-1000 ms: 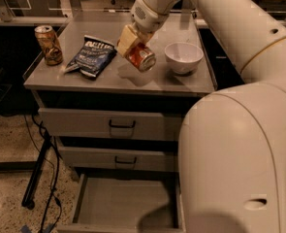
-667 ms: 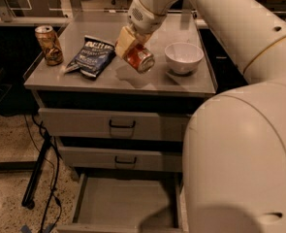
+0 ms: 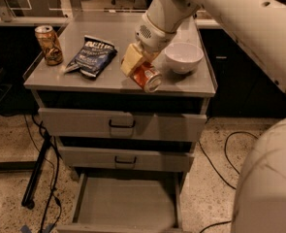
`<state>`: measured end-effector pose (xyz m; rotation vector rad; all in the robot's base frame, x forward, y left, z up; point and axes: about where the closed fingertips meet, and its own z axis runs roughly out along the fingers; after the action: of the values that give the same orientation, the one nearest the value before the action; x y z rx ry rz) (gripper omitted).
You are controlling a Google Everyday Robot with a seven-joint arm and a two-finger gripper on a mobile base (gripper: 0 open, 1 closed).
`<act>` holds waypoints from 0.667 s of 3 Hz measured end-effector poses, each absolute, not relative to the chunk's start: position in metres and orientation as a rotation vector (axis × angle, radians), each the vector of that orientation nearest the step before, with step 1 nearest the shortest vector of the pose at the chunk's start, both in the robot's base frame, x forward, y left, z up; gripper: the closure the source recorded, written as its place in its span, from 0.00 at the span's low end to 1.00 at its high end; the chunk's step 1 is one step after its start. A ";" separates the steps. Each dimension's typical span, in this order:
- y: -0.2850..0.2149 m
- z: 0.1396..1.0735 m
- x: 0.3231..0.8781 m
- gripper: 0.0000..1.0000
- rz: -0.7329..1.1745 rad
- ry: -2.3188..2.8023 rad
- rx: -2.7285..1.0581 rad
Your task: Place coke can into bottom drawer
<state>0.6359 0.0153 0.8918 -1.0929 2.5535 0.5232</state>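
The coke can (image 3: 147,76), red-orange with a silver end, hangs tilted just above the front part of the cabinet top (image 3: 74,79). My gripper (image 3: 138,66) is shut on it from above, its pale fingers (image 3: 131,58) clamped around the can's upper half. The arm comes in from the upper right. Below, the bottom drawer (image 3: 125,208) is pulled out, showing a flat grey floor with nothing in it. The can is over the cabinet top, not over the drawer.
A gold-brown can (image 3: 49,44) stands at the top's left edge, a blue chip bag (image 3: 91,57) lies beside it, and a white bowl (image 3: 183,57) sits right of the gripper. Both upper drawers (image 3: 120,124) are closed. Cables run along the floor on both sides.
The gripper has carried the coke can a little toward the front edge of the cabinet top and lower in the view. Everything else stays put.
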 end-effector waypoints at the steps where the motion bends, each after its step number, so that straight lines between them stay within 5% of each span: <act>1: 0.017 0.882 0.634 1.00 0.521 2.571 -1.109; 2: 0.017 0.882 0.634 1.00 0.521 2.571 -1.109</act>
<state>0.6337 0.0167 0.8818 -1.1086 2.5714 0.5211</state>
